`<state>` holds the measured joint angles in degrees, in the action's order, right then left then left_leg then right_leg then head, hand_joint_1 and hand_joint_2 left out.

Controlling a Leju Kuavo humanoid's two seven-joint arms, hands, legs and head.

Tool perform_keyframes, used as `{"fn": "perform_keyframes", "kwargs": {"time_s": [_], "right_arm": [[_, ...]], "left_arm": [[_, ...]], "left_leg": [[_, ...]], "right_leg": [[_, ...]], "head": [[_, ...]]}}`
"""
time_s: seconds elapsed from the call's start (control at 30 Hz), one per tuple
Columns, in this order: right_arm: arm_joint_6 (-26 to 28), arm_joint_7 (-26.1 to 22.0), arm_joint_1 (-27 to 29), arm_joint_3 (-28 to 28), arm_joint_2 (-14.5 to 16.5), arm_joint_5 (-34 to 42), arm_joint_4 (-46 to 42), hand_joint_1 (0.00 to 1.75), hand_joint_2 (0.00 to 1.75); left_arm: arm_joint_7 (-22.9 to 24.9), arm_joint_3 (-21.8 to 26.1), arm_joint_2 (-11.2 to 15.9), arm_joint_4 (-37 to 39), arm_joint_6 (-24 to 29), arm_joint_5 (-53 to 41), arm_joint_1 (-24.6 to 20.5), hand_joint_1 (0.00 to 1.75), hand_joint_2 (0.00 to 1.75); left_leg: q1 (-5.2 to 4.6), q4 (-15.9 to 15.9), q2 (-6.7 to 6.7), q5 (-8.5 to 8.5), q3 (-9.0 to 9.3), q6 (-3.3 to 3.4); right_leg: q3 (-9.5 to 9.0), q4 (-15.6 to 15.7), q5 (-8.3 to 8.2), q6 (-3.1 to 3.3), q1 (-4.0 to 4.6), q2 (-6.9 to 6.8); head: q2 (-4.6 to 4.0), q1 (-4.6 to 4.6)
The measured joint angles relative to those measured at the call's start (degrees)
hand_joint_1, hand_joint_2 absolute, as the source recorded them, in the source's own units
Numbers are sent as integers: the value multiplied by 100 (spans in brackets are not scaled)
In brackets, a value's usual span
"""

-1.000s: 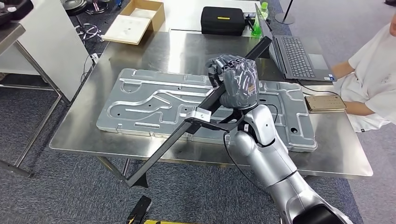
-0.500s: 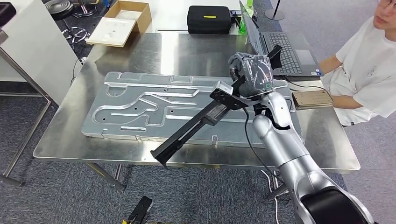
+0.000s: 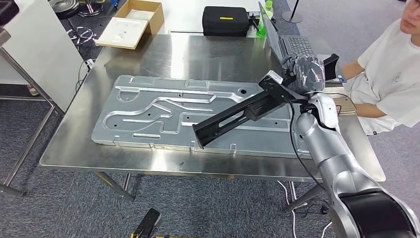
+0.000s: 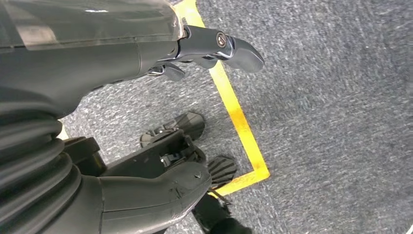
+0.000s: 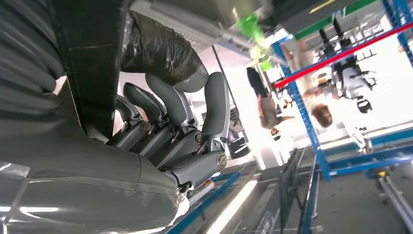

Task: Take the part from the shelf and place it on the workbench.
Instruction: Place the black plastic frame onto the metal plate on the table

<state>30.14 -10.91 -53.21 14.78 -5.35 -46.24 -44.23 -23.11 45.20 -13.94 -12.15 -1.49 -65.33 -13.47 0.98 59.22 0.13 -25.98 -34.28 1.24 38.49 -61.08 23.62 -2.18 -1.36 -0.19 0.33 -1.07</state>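
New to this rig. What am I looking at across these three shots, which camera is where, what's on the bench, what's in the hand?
It is a humanoid robot with two silver arms ending in many-fingered hands. The wide picture comes from its head, looking down at a stainless steel workbench. The other two come from cameras at its wrists.

On the bench lies a large flat silver metal panel with pressed channels. Behind it are an open grey laptop, a black zipped case and a green bottle. A person in a white shirt sits at the far right corner.

The right hand grips a long black metal rail part, held slanting over the panel. The right wrist view shows its fingers wrapped around that black part.

The left hand hangs at the robot's side above grey carpet with a yellow floor line, holding nothing, fingers apart.
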Motion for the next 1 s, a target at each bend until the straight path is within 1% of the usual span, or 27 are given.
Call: {"fn": "perform_keyframes", "kwargs": {"time_s": [0.03,0.07,0.1,0.13,0.17,0.2,0.27,0.3,0.33,0.37,0.4,0.43,0.47,0.5,0.53,0.57,0.63,0.67,0.7,0.77,0.8,0.83,0.87,0.9,0.93,0.97,1.0], "right_arm": [[-5,23,-20,-20,-15,5,51,175,175],[-13,58,-30,-50,-27,16,107,175,175],[-23,96,-32,-87,-44,33,159,175,175],[-31,124,-38,-125,-57,51,209,175,175],[-37,142,-55,-164,-70,73,261,175,175],[-40,149,-81,-201,-83,89,312,175,175],[-53,152,-135,-270,-104,116,435,175,175],[-83,173,-150,-300,-111,131,498,175,175],[-138,216,-160,-332,-116,152,560,175,175],[-226,286,-177,-368,-126,176,627,175,175],[-349,375,-209,-406,-139,198,699,175,175],[-496,473,-257,-445,-154,214,778,175,175],[-652,564,-324,-481,-178,226,871,175,175],[-787,638,-396,-513,-204,236,966,175,175],[-886,693,-460,-539,-234,247,1057,175,175],[-943,725,-511,-563,-268,256,1138,175,175],[-975,749,-575,-597,-315,265,1244,175,175],[-977,750,-602,-612,-333,266,1284,131,175],[-978,750,-631,-623,-349,268,1320,87,175],[-984,755,-669,-641,-381,273,1396,0,175],[-1001,767,-678,-645,-392,274,1438,0,175],[-1030,785,-679,-648,-402,275,1483,0,175],[-1062,804,-679,-651,-409,276,1526,0,175],[-1094,819,-680,-657,-416,279,1563,0,175],[-1125,825,-684,-667,-426,284,1593,0,175],[-1169,822,-696,-679,-436,296,1618,0,175],[-1256,807,-712,-692,-445,316,1644,0,175]], "left_arm": [[-3,-3,0,0,-2,4,-4,0,175],[-7,-7,-1,0,-3,9,-6,0,175],[-12,-13,0,0,-4,13,-4,0,175],[-19,-22,1,0,-4,15,-3,0,175],[-27,-31,1,0,-3,16,-4,0,175],[-35,-38,2,0,-3,16,-4,0,175],[-44,-48,2,0,-1,17,4,0,175],[-45,-51,3,0,3,17,11,0,175],[-45,-56,4,0,9,18,16,0,175],[-45,-63,5,0,15,21,16,0,175],[-45,-71,5,0,21,25,13,0,175],[-44,-78,7,0,23,30,7,0,175],[-43,-83,11,0,24,34,-2,0,175],[-41,-86,16,0,24,36,-11,0,175],[-39,-88,20,0,23,36,-15,0,175],[-37,-90,23,0,23,37,-15,0,175],[-35,-92,24,0,22,37,-8,0,175],[-35,-94,24,0,22,37,-11,0,175],[-36,-95,23,0,22,37,-21,0,175],[-36,-97,20,0,22,37,-32,0,175],[-32,-99,19,0,27,27,-29,0,175],[-27,-105,19,0,34,16,-21,0,175],[-22,-115,19,0,40,6,-14,0,175],[-18,-127,19,0,46,3,-11,0,175],[-17,-137,19,0,45,15,-10,0,175],[-18,-142,20,0,42,30,-12,0,175],[-19,-143,21,0,39,44,-12,0,175]], "left_leg": [[-14,2,7,-7,-3,-28],[-26,-3,12,-8,-3,-54],[-24,-12,14,-14,1,-82],[-19,16,13,-45,-6,-108],[-13,127,13,-129,-53,-128],[-8,354,11,-269,-154,-141],[-5,1087,10,-622,-492,-148],[-6,1421,10,-734,-654,-147],[-8,1601,10,-749,-748,-140],[-14,1564,9,-656,-743,-121],[-24,1316,8,-477,-635,-90],[-41,935,5,-270,-463,-44],[-60,559,5,-125,-287,0],[-77,278,4,-35,-159,30],[-91,126,3,-7,-94,50],[-98,81,2,-15,-78,57],[-87,15,0,40,-61,92],[-75,-28,4,72,-44,118],[-62,-68,11,102,-29,144],[-54,-94,17,126,-21,171],[-53,-93,18,127,-22,174],[-51,-89,18,125,-22,171],[-47,-82,17,120,-22,165],[-40,-69,15,112,-22,152],[-32,-49,12,97,-21,130],[-33,-29,9,80,-29,100],[-38,-6,5,63,-39,68]], "right_leg": [[-44,101,3,31,17,-1],[-51,112,13,70,38,8],[-51,113,11,110,33,10],[-57,123,8,149,29,10],[-64,134,5,195,22,8],[-72,145,2,238,15,6],[-73,146,8,294,38,10],[-74,144,9,306,53,20],[-74,138,10,313,68,33],[-75,130,11,316,81,47],[-76,121,13,315,92,62],[-76,110,14,314,100,73],[-70,99,17,305,116,81],[-61,92,15,289,121,85],[-53,90,10,267,123,85],[-49,97,-1,236,122,81],[-51,107,-11,170,110,77],[-25,51,38,137,102,73],[45,-104,144,105,95,70],[322,-717,473,44,62,61],[476,-1052,604,13,43,58],[574,-1263,650,-15,21,54],[579,-1278,596,-39,-2,49],[475,-1078,451,-58,-26,41],[285,-714,265,-73,-48,30],[97,-358,146,-77,-52,22],[-45,-79,67,-57,-45,24]], "head": [[0,2],[0,4],[0,6],[0,5],[0,6],[0,6],[0,7],[0,6],[0,7],[0,7],[0,7],[0,7],[0,6],[0,6],[0,6],[0,6],[0,5],[0,2],[0,1],[0,-3],[0,-2],[0,-3],[0,-2],[0,-3],[0,-3],[0,-4],[0,-2]]}}
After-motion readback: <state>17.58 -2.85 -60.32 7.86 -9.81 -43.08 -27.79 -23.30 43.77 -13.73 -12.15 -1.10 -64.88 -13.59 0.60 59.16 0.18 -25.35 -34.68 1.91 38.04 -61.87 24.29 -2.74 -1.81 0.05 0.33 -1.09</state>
